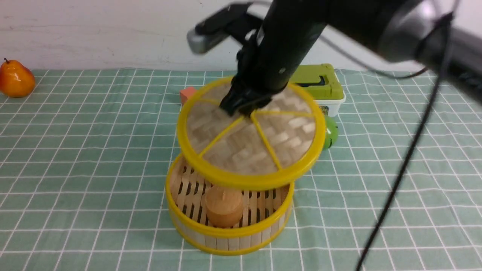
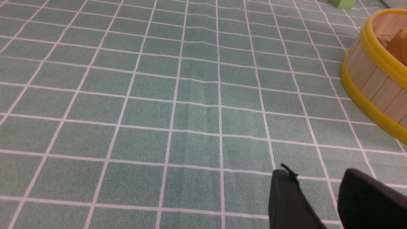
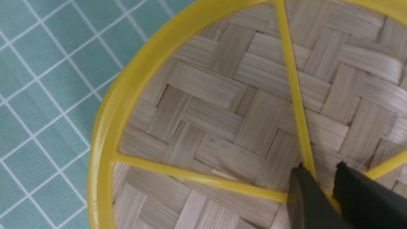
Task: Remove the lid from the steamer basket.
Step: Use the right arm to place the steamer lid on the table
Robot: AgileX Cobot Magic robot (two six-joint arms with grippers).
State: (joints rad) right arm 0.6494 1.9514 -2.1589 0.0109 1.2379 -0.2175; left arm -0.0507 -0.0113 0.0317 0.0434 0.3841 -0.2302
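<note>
The lid (image 1: pixel 260 139), a woven bamboo disc with a yellow rim and spokes, hangs tilted above the steamer basket (image 1: pixel 226 235), clear of its rim. My right gripper (image 1: pixel 243 107) is shut on the lid's centre knob; in the right wrist view its black fingers (image 3: pixel 319 181) pinch the yellow knob where the spokes meet on the lid (image 3: pixel 222 105). The open basket holds a round wooden piece (image 1: pixel 224 206) on its slatted floor. My left gripper (image 2: pixel 318 187) hovers low over the cloth, jaws apart and empty, with the basket (image 2: pixel 372 82) off to one side.
A white box with a green lid (image 1: pixel 320 84) stands behind the basket, with a green ball (image 1: pixel 329 131) and a pink block (image 1: pixel 187 93) near it. An orange pear (image 1: pixel 16 79) sits at the far left. A black cable (image 1: pixel 406 158) hangs at the right.
</note>
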